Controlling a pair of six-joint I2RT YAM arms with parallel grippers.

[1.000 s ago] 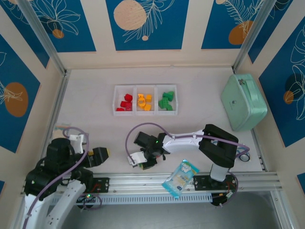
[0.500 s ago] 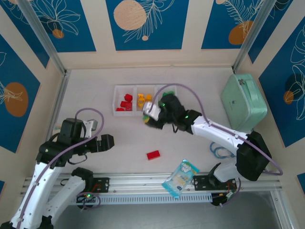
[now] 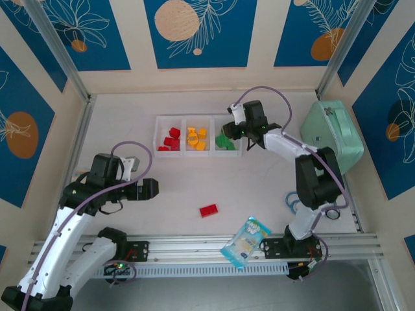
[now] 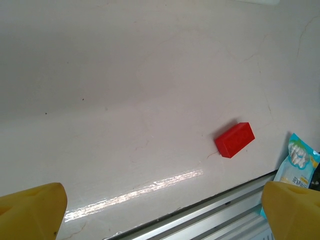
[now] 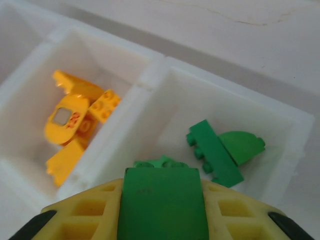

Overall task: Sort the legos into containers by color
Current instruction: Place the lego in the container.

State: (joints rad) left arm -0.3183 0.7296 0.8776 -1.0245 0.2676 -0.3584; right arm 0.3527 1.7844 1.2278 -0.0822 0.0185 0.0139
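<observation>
My right gripper [image 3: 233, 129] hangs over the right-hand bin of the three joined white containers [image 3: 170, 155]. It is shut on a green lego [image 5: 162, 200], which sits between the yellow fingers [image 5: 80, 215] just above the bin wall [image 5: 125, 120]. Green legos [image 5: 215, 155] lie in that bin, yellow ones [image 5: 70, 117] in the middle bin, and red ones [image 3: 170, 140] in the left bin. One red lego [image 3: 209, 210] [image 4: 234, 139] lies loose on the table near the front edge. My left gripper [image 3: 150, 188] [image 4: 162, 215] is open and holds nothing, to the left of that red lego.
A mint-green case [image 3: 332, 137] stands at the right wall. A blue-white snack packet [image 3: 245, 241] [image 4: 299, 160] lies over the metal front rail [image 4: 210, 217], just right of the red lego. Blue cable loops [image 3: 295, 202] lie near the right arm's base.
The right arm swung from the front of the table up to the green bin, carrying the green lego. The left arm reached out over the table and its jaws opened fully.
</observation>
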